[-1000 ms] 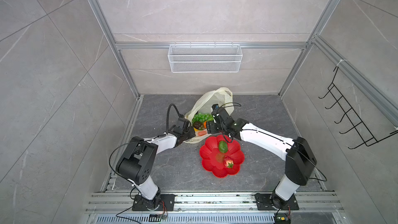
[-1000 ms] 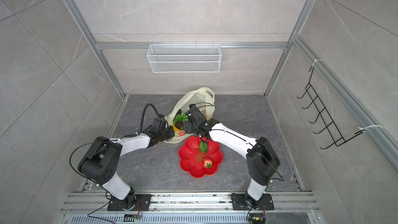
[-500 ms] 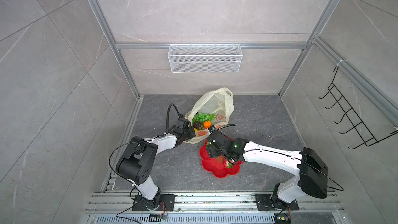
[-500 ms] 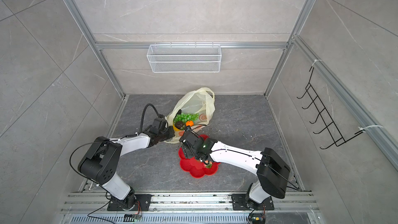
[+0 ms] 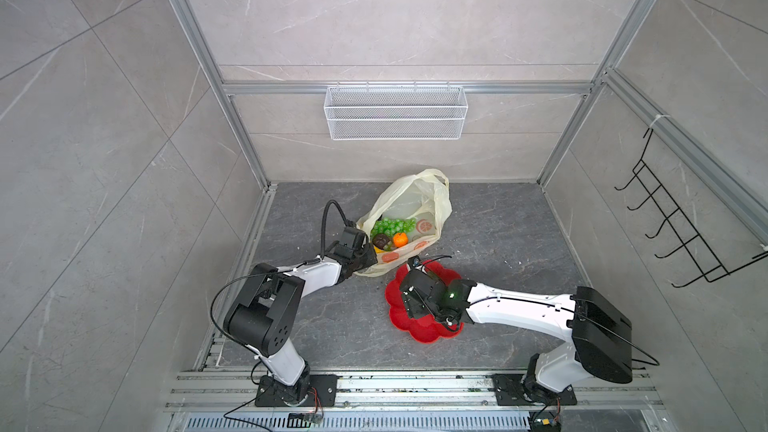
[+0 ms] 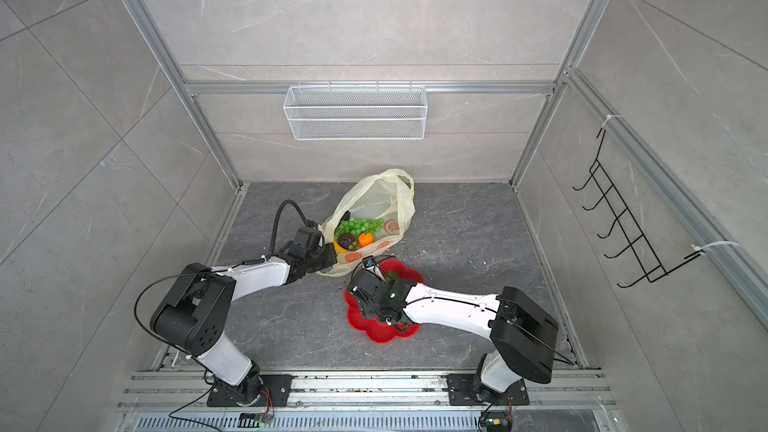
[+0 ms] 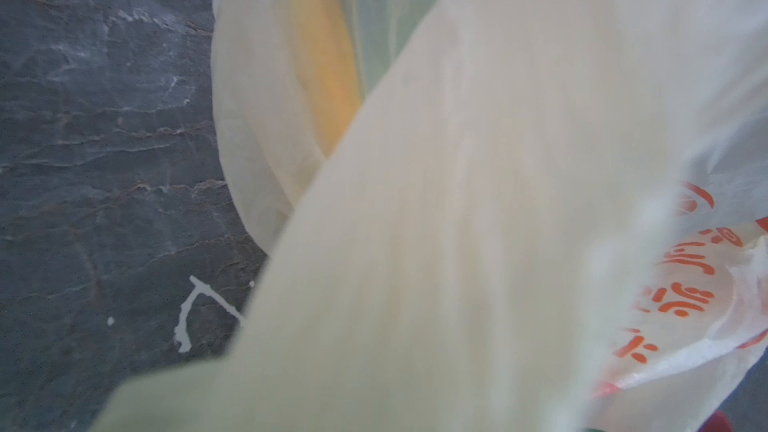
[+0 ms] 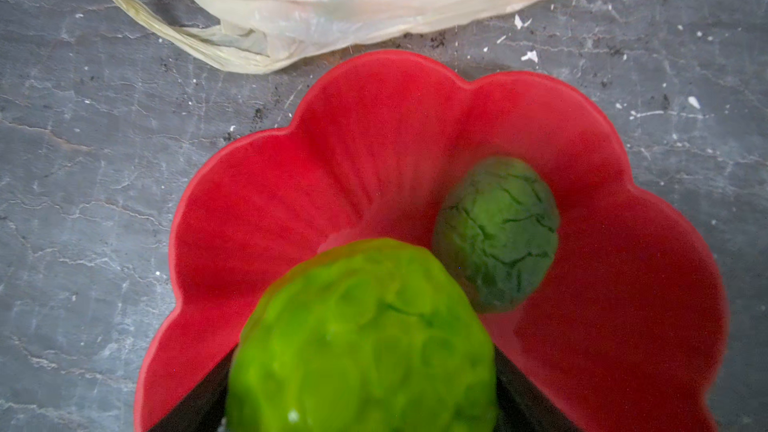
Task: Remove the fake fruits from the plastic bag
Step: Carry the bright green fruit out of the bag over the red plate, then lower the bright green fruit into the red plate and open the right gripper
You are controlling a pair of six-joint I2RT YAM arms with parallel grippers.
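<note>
A bumpy green plastic ball [image 8: 361, 326] is clamped in the right gripper's [image 8: 361, 403] fingers over a red flower-shaped plate [image 8: 374, 126] — a wrinkled green avocado [image 8: 496, 234] beside it. A thin cream-yellow plastic bag [image 5: 415, 201], green grape bunch [image 5: 390, 226] inside, is pinched by the left gripper's [image 5: 368, 260] closed fingers.

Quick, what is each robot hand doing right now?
Left hand: closed, pinching the plastic bag's edge.
Right hand: closed around the bumpy green ball, above the red plate.

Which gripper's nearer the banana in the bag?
Left. Left gripper grips the bag edge right beside the banana; right gripper holds a green ball over the red plate, farther away.
</note>
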